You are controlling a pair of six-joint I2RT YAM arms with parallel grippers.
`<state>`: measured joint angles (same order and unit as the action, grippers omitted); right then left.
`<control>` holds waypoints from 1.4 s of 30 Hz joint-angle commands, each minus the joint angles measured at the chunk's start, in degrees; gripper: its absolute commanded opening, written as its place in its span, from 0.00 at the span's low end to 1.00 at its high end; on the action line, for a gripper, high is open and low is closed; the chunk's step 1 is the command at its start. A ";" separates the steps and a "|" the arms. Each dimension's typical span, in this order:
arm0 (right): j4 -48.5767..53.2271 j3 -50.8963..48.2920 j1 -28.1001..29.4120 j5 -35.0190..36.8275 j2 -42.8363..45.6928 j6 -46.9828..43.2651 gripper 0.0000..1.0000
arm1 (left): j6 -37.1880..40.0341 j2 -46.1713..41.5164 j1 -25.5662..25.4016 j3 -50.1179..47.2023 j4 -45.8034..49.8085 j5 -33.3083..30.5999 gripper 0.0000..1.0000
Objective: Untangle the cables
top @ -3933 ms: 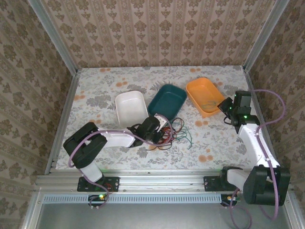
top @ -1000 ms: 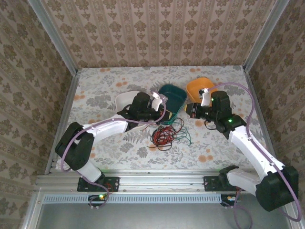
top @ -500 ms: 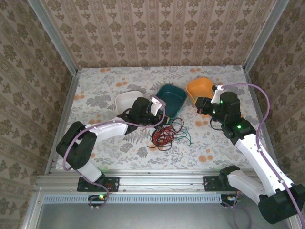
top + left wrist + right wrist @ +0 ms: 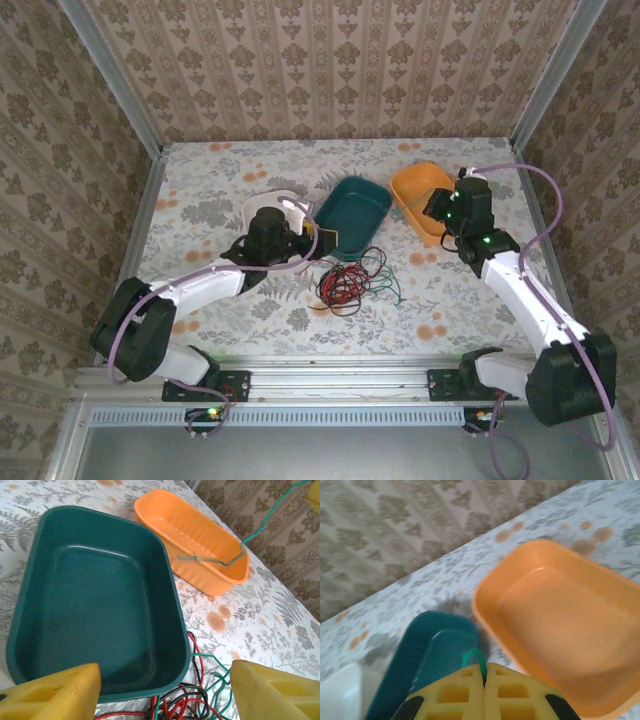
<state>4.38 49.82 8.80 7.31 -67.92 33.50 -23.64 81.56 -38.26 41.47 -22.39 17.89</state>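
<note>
Progress: early, I'd say. My right claw [image 4: 484, 672] is pinched shut on one thin green cable [image 4: 473, 655], w/ a small loop poking out btwn the pads. I'm over the near end of the orange plastic tray [image 4: 560, 610]. In my left wrist view that cable [image 4: 215, 560] runs from upper right down across the orange tray's rim, so it looks mostly pulled free but not yet dropped in.

My left claw [image 4: 165, 687] stands wide open w/ nothing in it. It hovers at the near edge of the dark teal plastic tray [image 4: 90, 605], which is bare inside. The white plastic tray [image 4: 262, 205] is just beside it.

Left to do: the tangle of red, black and green cables [image 4: 348, 283] lies on the floral bench [image 4: 200, 170] just in front of the teal tray, loops overlapping. So approx one strand is out, & red & black need separating. Can't tell whether the green in the pile is the same cable I'm holding.
</note>
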 commanded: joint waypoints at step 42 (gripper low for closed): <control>0.50 -3.22 -0.45 6.07 -9.26 10.10 0.59 | 0.14 4.53 -3.84 3.84 3.27 -1.76 0.77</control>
<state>1.41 49.10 7.03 18.63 -81.08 46.22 -25.61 85.80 -41.25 43.07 -21.45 17.67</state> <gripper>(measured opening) 0.594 0.767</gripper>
